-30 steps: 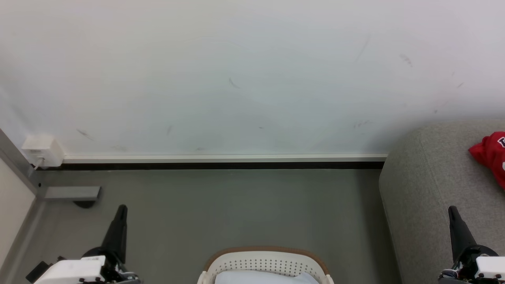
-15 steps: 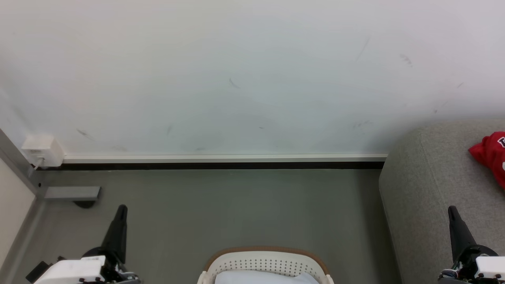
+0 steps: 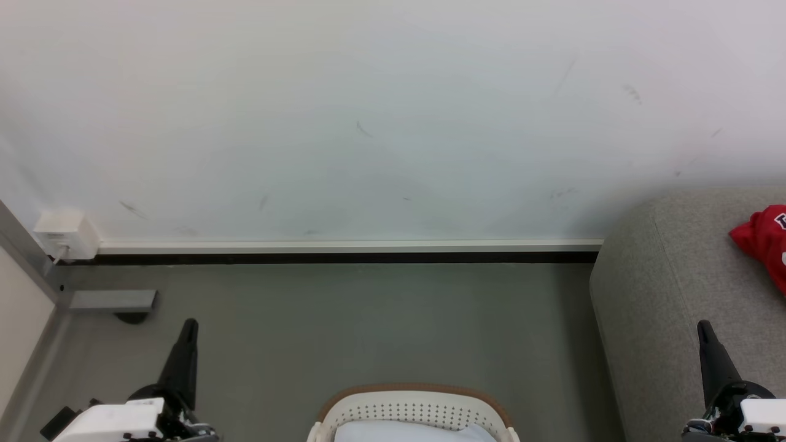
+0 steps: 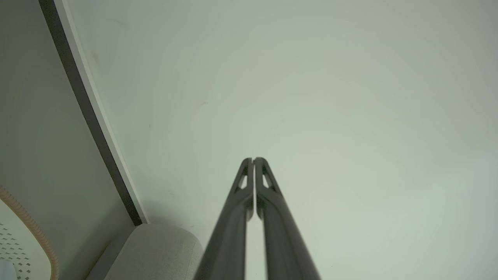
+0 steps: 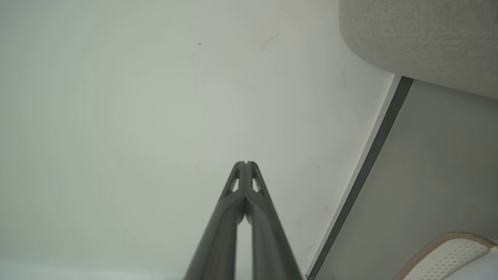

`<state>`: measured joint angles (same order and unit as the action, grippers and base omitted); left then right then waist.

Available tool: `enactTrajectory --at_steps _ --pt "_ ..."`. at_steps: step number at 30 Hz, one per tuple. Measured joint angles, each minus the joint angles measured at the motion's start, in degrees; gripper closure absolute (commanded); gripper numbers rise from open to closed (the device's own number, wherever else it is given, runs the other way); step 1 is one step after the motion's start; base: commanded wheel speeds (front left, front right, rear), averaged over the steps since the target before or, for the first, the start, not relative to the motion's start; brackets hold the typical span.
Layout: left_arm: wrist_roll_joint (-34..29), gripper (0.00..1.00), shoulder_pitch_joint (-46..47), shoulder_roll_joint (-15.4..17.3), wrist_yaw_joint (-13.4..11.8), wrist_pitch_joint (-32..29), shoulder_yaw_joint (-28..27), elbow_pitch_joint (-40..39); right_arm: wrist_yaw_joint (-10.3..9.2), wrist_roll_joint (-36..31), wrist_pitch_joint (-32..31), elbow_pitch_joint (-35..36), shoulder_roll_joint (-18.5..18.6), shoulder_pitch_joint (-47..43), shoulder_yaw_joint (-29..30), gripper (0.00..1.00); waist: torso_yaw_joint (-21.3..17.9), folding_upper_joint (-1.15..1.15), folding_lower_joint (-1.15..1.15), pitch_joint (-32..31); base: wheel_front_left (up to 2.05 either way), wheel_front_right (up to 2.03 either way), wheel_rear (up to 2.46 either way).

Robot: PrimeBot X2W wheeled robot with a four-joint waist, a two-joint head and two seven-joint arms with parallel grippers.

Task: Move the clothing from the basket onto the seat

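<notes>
A bright red piece of clothing (image 3: pixel 766 240) lies on the grey seat (image 3: pixel 663 288) at the right edge of the head view. The white basket (image 3: pixel 412 410) with its brown rim stands on the floor at the bottom centre, with a pale bluish-white cloth inside. My left gripper (image 3: pixel 190 322) is at the lower left, shut and holding nothing, its tips together in the left wrist view (image 4: pixel 253 159). My right gripper (image 3: pixel 702 323) is at the lower right in front of the seat, also shut and holding nothing (image 5: pixel 245 162). Both point toward the wall.
A white wall with a skirting board (image 3: pixel 344 247) runs across the back. A white socket box (image 3: pixel 64 234) and a grey door stop (image 3: pixel 113 302) sit at the far left. Grey floor lies between basket and wall. The basket rim (image 5: pixel 447 249) and the seat corner (image 4: pixel 155 249) show in the wrist views.
</notes>
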<state>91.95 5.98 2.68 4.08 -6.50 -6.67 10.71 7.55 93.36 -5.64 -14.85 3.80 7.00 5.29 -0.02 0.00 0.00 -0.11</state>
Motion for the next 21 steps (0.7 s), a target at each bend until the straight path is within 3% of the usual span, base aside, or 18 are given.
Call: enactTrajectory --at_steps 21 --pt "0.0 1.00 0.0 0.0 0.0 0.0 0.0 0.0 0.00 0.3 0.2 0.0 0.2 0.0 -0.4 1.00 0.0 0.00 0.00 0.0 0.00 0.00 0.00"
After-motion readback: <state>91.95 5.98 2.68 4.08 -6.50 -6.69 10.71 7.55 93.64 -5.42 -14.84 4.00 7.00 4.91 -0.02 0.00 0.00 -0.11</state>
